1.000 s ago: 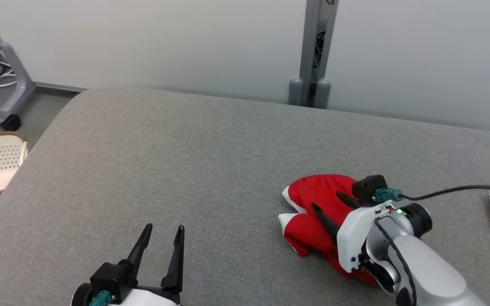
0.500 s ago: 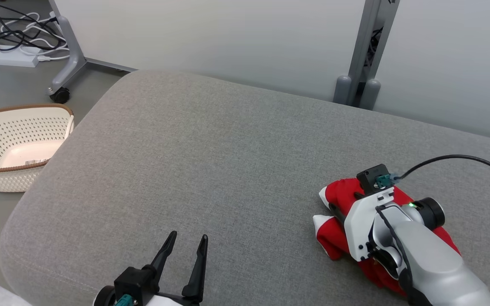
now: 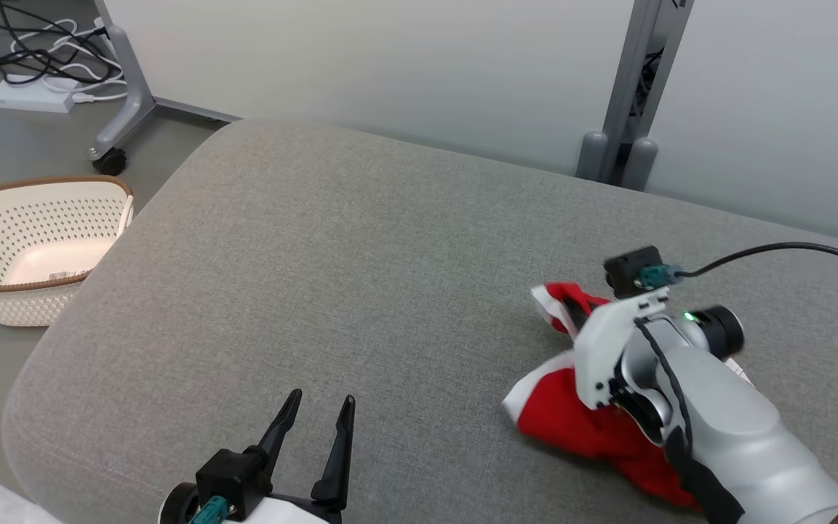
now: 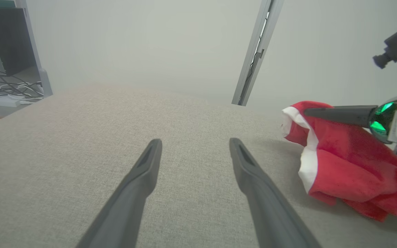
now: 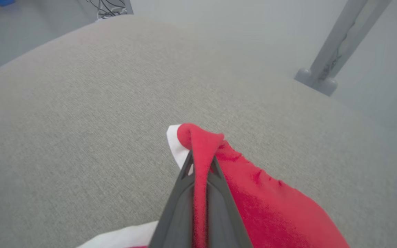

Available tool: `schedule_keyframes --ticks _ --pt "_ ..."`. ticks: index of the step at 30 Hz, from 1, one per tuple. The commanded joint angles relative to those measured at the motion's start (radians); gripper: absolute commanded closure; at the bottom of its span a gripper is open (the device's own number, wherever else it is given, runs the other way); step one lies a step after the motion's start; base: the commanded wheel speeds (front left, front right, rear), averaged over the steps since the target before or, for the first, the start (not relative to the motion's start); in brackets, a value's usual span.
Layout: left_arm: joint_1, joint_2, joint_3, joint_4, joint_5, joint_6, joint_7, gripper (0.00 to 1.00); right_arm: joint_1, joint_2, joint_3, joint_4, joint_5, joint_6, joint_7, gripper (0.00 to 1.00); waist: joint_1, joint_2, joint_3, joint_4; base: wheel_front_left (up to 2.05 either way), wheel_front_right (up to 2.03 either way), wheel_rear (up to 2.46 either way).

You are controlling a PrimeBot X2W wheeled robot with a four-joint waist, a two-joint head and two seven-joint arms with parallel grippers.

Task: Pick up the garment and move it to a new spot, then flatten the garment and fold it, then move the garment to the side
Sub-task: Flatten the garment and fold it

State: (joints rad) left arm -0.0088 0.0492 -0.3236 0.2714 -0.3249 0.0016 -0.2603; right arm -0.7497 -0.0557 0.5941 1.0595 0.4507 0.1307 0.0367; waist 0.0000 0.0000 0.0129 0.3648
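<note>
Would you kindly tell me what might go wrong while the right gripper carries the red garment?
The right gripper pinches only a thin fold of the red garment, which may slip free. The rest lies bunched on the grey cushion and may drag. The black cable by that wrist could snag.

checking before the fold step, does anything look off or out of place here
Nothing damaged or spilled. The red garment is crumpled rather than flat: the right gripper pinches one fold and holds it above the grey cushion, while the rest lies bunched there.
</note>
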Motion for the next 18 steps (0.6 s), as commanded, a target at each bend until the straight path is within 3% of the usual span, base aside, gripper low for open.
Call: schedule_keyframes --ticks 1,5,12,15,18 --pt "-0.006 0.003 0.004 0.002 0.004 0.002 -0.003 0.00 -0.025 0.005 0.024 -0.035 0.021 0.000 -0.027 1.00 0.0000 0.0000 -0.007 -0.006 0.00 0.00 0.00" --pt "0.000 0.003 0.004 0.012 0.008 -0.006 -0.003 0.00 -0.084 0.000 0.050 -0.132 0.129 0.000 -0.128 1.00 0.0000 0.0000 -0.026 -0.020 0.00 0.00 0.00" --pt "0.012 0.003 0.002 0.013 0.013 -0.008 -0.003 0.00 -0.192 0.002 -0.014 -0.231 0.290 0.000 -0.292 1.00 0.0000 0.0000 -0.046 -0.039 0.00 0.00 0.00" --pt "0.017 0.004 0.006 0.010 0.014 -0.009 -0.003 0.00 -0.211 -0.045 -0.082 -0.330 0.311 0.000 -0.305 1.00 0.0000 0.0000 -0.046 -0.051 0.00 0.00 0.00" --pt "0.016 0.003 0.006 0.008 0.008 -0.011 -0.003 0.00 -0.135 -0.075 -0.160 -0.419 0.265 0.000 -0.301 1.00 0.0000 0.0000 -0.043 -0.061 0.00 0.00 0.00"
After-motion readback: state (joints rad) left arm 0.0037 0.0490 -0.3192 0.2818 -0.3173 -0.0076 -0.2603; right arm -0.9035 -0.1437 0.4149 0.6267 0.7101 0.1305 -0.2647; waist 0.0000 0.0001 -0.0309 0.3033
